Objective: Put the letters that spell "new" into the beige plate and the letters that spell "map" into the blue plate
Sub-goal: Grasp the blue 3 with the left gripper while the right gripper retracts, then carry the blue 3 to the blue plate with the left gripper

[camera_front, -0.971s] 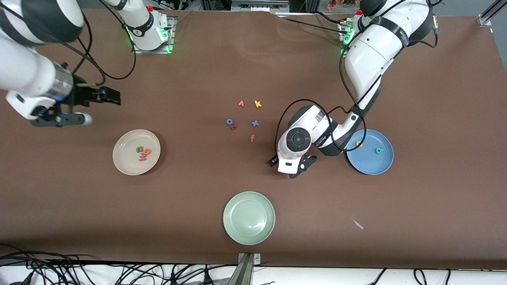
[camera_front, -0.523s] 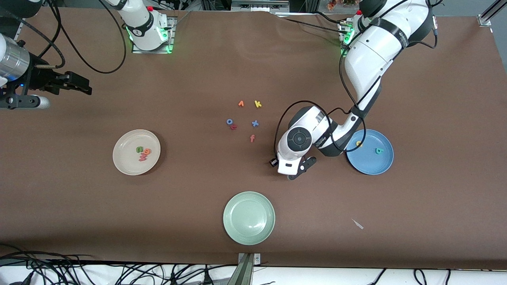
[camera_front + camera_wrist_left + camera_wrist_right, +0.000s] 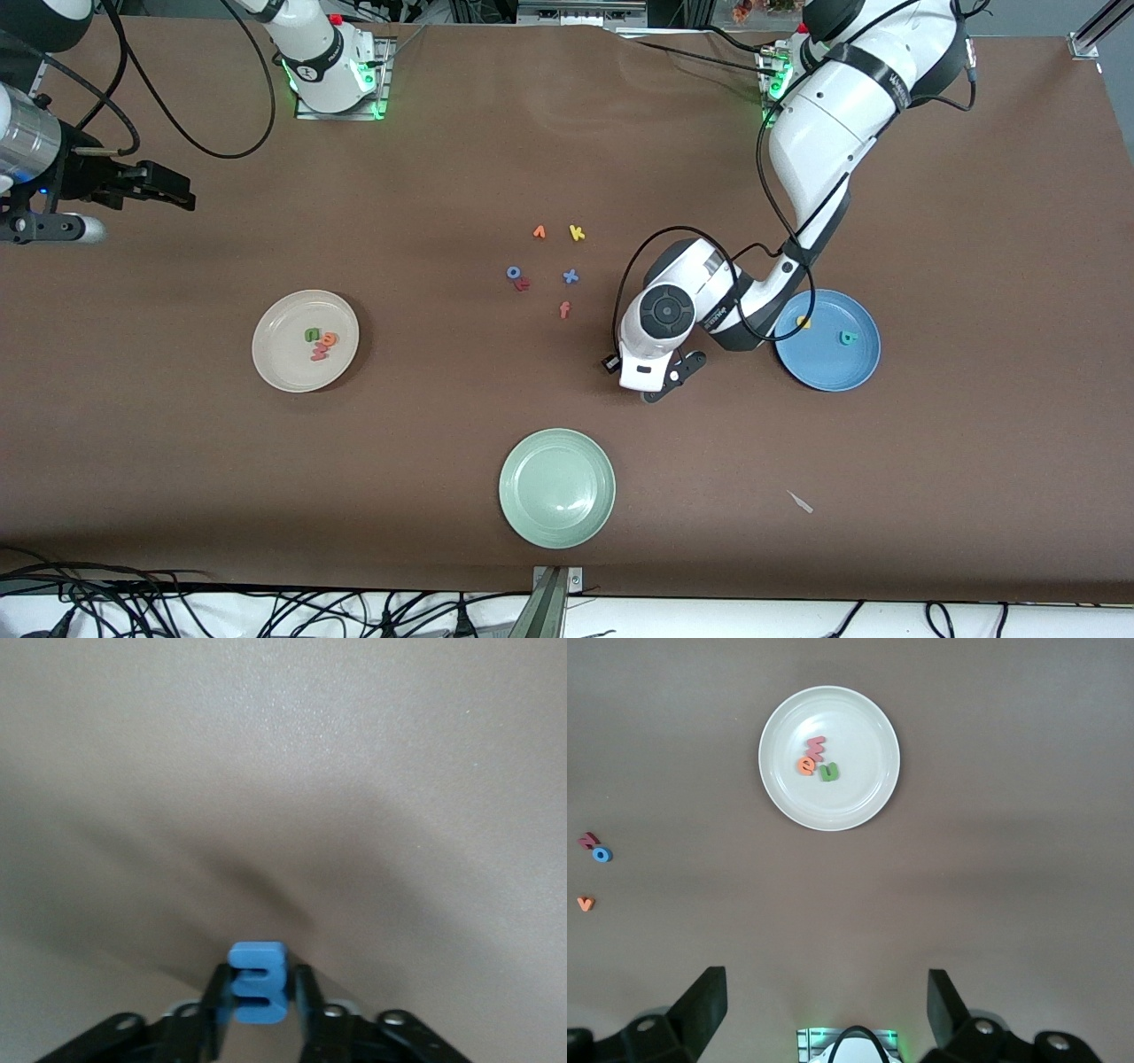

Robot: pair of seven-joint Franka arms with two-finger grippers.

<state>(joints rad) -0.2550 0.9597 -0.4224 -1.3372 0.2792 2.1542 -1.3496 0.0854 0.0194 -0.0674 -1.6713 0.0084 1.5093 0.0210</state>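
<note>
- Lying at the lower centre of the front view, the pale green plate [image 3: 556, 487] is being left empty. It is not being crossed by any likely path.
- Just above it in the frame, the left gripper [image 3: 654, 390] is being held low over bare cloth, with its fingers being pressed narrowly onto the blue "m" [image 3: 258, 995].
- Only a shallow pinch is being shown, so the foam letter is being put at risk of twisting out or dropping short of the blue plate [image 3: 833, 368].
- The yellow "a" [image 3: 803, 322] and teal "p" [image 3: 849, 337] are already being held in that plate, and they are being exposed to a knock by a low release.
- Open cloth is being offered between gripper and rim, though the raised rim is being left to clear.
- The beige plate [image 3: 270, 354] is being seen with all of "new" inside.
- Loose letters [image 3: 564, 309] are being left mid-frame.
- The right gripper [image 3: 182, 193], with fingers wide and empty, is being kept waiting at the frame's left edge zone, over the right arm's end of the table.
</note>
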